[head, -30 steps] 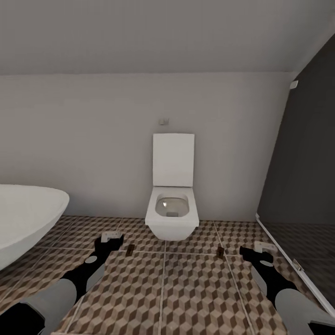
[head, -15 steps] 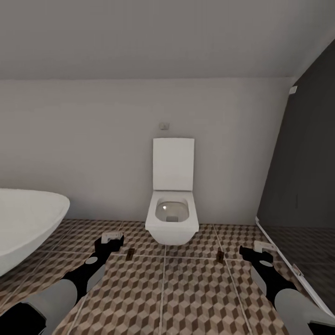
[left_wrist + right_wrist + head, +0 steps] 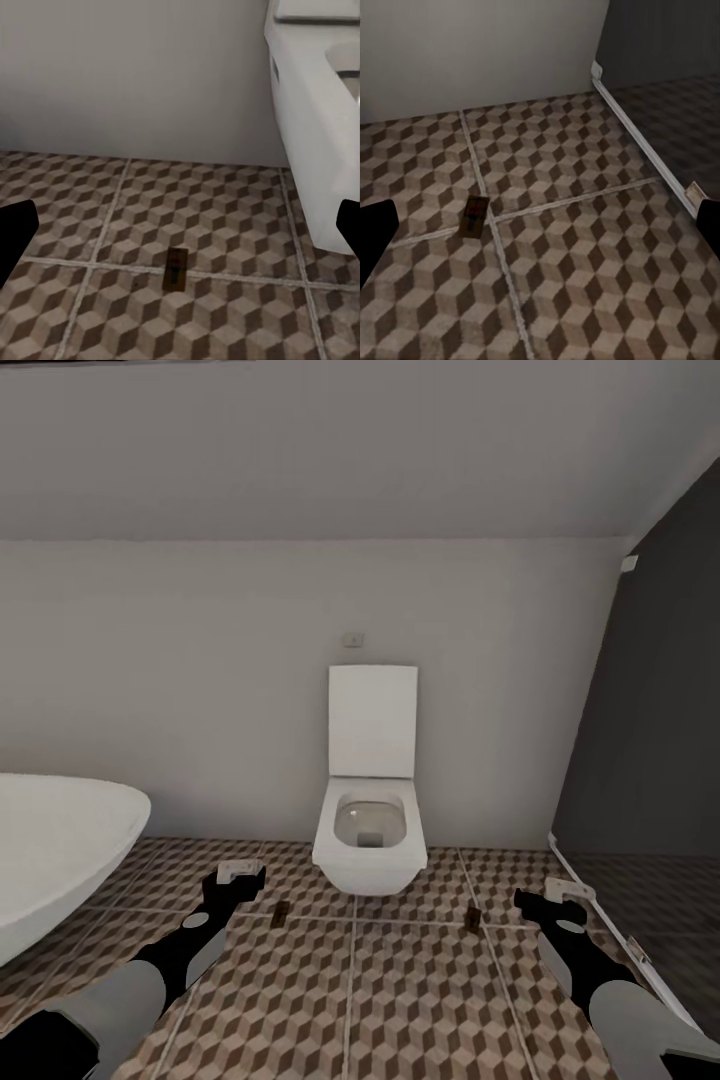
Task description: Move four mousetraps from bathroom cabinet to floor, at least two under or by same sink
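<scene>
You have both grippers, the left gripper and right gripper, spread apart and empty, each near a mousetrap lying lengthwise on the floor before the toilet.

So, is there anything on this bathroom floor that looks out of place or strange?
Yes. Two small mousetraps lie flat on the patterned floor in front of the toilet, one near the left gripper, one near the right gripper. Loose traps in the open floor look odd. Nothing seems spilled or broken.
</scene>
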Robot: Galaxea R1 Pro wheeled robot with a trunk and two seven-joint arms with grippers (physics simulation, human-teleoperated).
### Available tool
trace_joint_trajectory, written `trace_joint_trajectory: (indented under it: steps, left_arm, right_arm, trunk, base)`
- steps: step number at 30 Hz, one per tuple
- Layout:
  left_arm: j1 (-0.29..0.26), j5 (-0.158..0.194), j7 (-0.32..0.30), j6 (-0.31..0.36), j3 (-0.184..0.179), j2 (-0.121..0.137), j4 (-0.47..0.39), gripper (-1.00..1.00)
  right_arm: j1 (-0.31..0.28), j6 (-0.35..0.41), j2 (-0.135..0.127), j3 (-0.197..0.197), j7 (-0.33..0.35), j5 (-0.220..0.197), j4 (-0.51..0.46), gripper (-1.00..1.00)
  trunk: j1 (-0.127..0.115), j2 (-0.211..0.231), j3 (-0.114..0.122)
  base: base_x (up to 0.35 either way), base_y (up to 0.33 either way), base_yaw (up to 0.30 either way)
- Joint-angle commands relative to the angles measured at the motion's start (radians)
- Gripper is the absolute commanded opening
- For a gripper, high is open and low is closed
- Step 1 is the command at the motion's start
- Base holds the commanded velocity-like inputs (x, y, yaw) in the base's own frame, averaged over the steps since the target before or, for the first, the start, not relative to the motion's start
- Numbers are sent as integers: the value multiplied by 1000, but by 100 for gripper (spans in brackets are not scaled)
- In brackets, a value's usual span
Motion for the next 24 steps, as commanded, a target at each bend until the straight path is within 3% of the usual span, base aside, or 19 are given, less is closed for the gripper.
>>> trace_joint_trajectory:
  steps: [1,24]
  left_arm:
    - [0,3,7,-2,-9,1,-1,100]
    - [0,8,7,-1,-9,-2,25,100]
  right_arm:
    - [-1,-4,0,-2,0,-3,1,100]
    - [-1,-3,0,-2,0,0,1,100]
  trunk:
    - [-4,7,2]
    - [-92,168,74]
  base:
    - [0,0,0]
    - [0,0,0]
